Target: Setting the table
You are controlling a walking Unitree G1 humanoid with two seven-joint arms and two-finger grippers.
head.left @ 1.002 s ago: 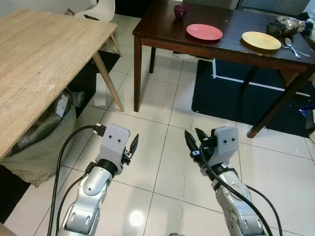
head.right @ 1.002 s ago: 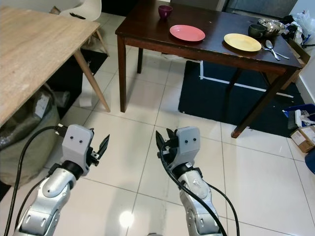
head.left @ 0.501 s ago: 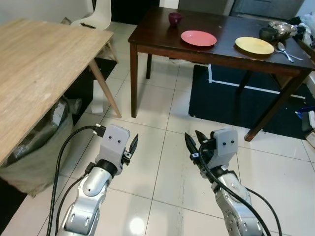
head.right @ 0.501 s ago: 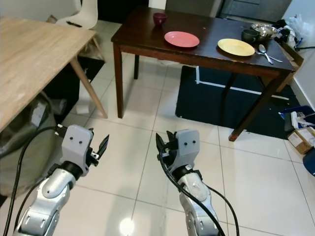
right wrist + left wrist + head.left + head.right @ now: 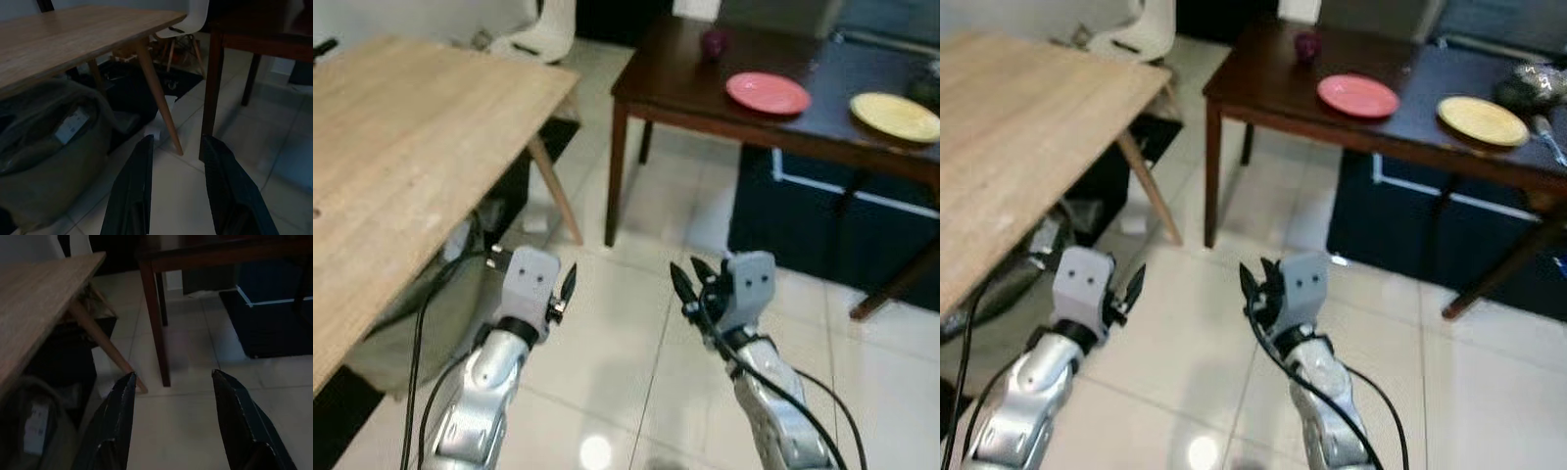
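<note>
On the dark tabletop ahead lie a round, flat pink plate and, further right, a yellow plate; both left gripper and right gripper hover over floor tiles, fingers parted, holding nothing.

Both head views are evenly lit from above but soft with motion blur: the edges of the dark counter, the pink plate and the yellow plate smear, most strongly toward the far right. A round glare spot shines on the glossy floor tiles between the arms. Both wrist views are dim and murky, with deep shadow under the pale wooden counter and around the grey bag.
</note>
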